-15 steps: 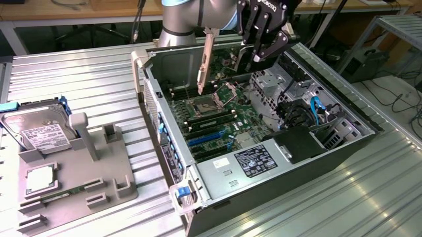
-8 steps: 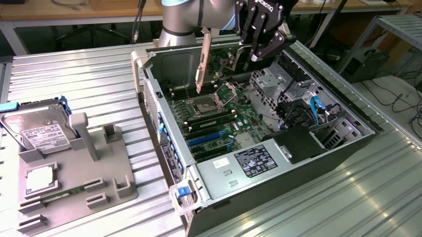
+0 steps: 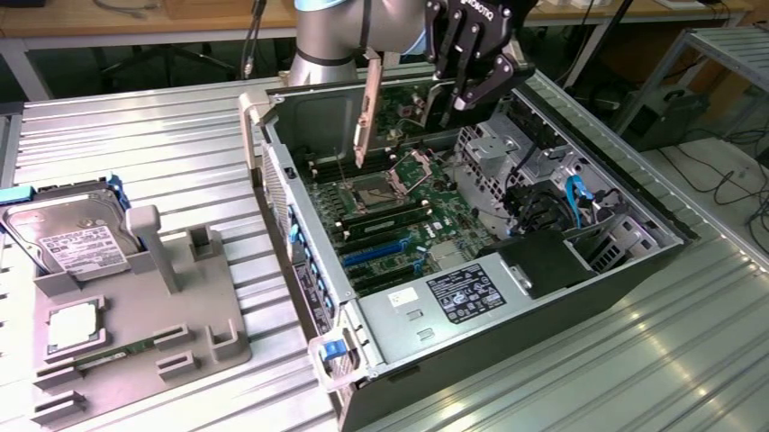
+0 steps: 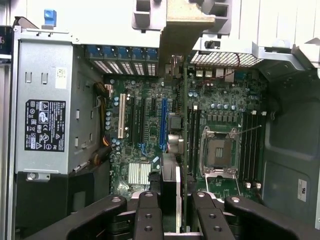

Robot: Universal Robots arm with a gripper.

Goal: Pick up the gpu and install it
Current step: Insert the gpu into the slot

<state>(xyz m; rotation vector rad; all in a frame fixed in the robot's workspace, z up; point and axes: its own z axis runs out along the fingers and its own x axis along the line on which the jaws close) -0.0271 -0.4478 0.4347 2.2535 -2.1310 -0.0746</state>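
Jaws are clamped on the gpu (image 4: 182, 35), so the gripper (image 4: 177, 220) has it hanging on edge, up in the air over the motherboard (image 3: 397, 211) inside the open computer case (image 3: 649, 229). The hard drive (image 3: 72, 243) sits on the grey tray (image 3: 180, 346) at the exterior view's left.

The gripper (image 3: 469, 101) bears white lettering, "OBOTIQ". Print on the power supply's (image 3: 402, 337) black label (image 3: 464, 297) and the hard drive's (image 3: 34, 219) white label (image 3: 75, 250) is illegible
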